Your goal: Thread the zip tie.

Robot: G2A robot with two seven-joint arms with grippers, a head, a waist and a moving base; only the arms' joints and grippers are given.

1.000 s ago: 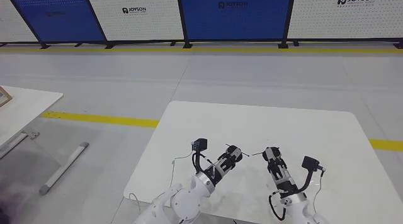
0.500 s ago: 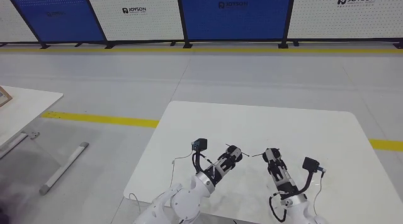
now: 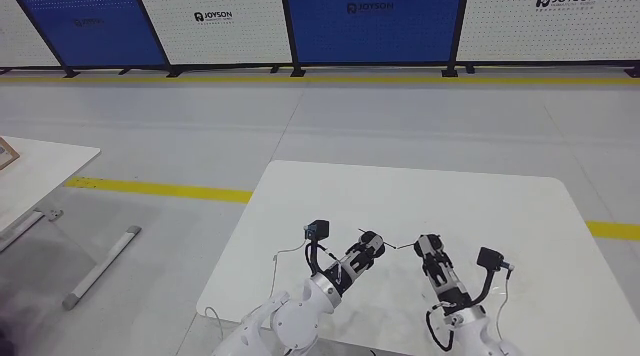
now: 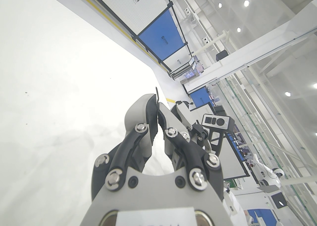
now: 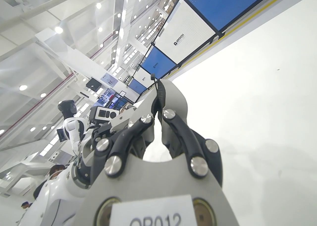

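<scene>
Two thin black zip ties point at each other across the small gap between my two grippers, low over the near part of the white table (image 3: 420,196). My left gripper (image 3: 371,243) is shut on one. In the left wrist view a short black tip of that zip tie (image 4: 156,93) sticks out past the left gripper's (image 4: 157,105) closed pads. My right gripper (image 3: 427,246) is shut on the other. The right wrist view has that zip tie's small square head (image 5: 153,79) poking out beyond the right gripper (image 5: 158,91).
The table's far half lies bare beyond the grippers. Its near edge is close under both arms. A second white table (image 3: 35,171) stands off to the left across the floor. Blue and white panels (image 3: 375,6) line the back.
The right gripper has shifted slightly left, toward the left gripper, narrowing the gap. The left arm has stayed put.
</scene>
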